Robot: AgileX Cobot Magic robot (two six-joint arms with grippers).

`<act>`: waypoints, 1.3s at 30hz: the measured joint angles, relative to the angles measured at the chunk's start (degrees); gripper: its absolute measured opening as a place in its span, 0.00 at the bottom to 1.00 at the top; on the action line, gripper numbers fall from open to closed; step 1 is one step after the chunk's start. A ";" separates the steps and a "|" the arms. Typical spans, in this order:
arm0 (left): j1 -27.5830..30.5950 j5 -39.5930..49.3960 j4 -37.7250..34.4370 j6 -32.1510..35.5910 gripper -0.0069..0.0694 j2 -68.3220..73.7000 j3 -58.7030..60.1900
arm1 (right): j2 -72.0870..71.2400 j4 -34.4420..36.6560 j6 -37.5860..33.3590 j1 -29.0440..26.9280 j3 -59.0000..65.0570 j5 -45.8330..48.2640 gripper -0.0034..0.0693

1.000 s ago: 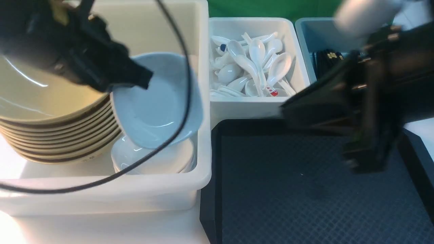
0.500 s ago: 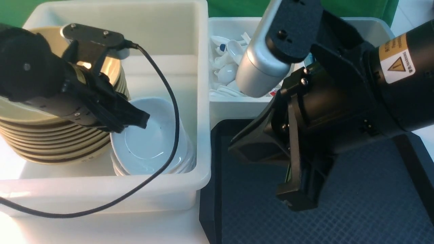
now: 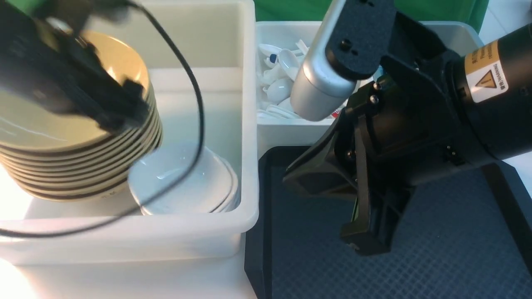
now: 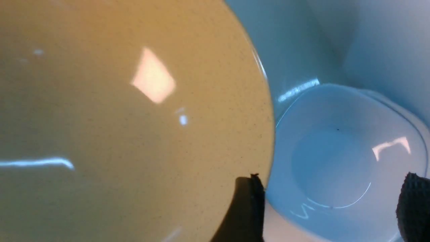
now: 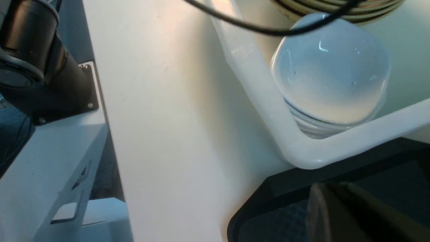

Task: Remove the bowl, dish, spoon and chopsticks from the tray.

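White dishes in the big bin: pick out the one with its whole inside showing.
The top dish of the stack; the others show only their edges.

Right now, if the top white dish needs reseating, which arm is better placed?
Left, I'd say: the left gripper is open, right by the white dish. The right gripper is shut, over the tray.

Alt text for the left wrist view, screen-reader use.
The left gripper's open black fingers hover, holding nothing, over a glossy white rounded-square dish on more dishes, beside a large glossy tan bowl.
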 joint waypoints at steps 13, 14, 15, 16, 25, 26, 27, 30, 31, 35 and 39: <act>-0.60 8.56 11.51 -11.28 0.20 -33.48 19.49 | -5.32 -13.06 9.30 0.00 1.19 0.67 0.11; -0.60 7.78 11.70 -12.29 0.17 -35.74 21.54 | -6.52 -13.48 9.57 0.00 2.04 0.11 0.11; -0.60 6.81 11.79 -13.28 0.14 -38.67 24.19 | -7.82 -13.64 9.85 0.00 3.15 -0.73 0.11; -0.60 5.36 11.79 -14.85 0.11 -42.85 27.91 | -9.91 -13.74 10.40 0.00 5.24 -2.64 0.11; -0.60 -5.77 12.19 -20.07 0.08 -63.10 43.97 | -27.67 -14.10 11.64 0.00 25.45 -21.98 0.11; -0.60 -6.67 12.31 -20.16 0.08 -64.08 44.69 | -29.17 -14.10 11.80 0.00 26.81 -23.12 0.11; -0.60 -7.56 12.53 -20.21 0.08 -65.08 45.19 | -30.92 -14.10 11.90 0.00 28.23 -24.18 0.11; -0.60 -8.34 12.69 -20.21 0.08 -66.80 45.82 | -34.97 -14.10 11.93 0.00 30.47 -25.86 0.11; -0.60 -8.28 12.69 -20.21 0.08 -67.11 45.96 | -35.69 -14.10 11.93 0.00 30.72 -25.99 0.11; -0.60 -8.29 12.69 -20.21 0.08 -67.25 46.03 | -37.09 -14.10 11.93 0.00 30.82 -25.55 0.11; -0.60 -8.29 12.69 -20.21 0.08 -67.25 46.09 | -36.98 -14.10 11.93 0.00 30.94 -24.34 0.11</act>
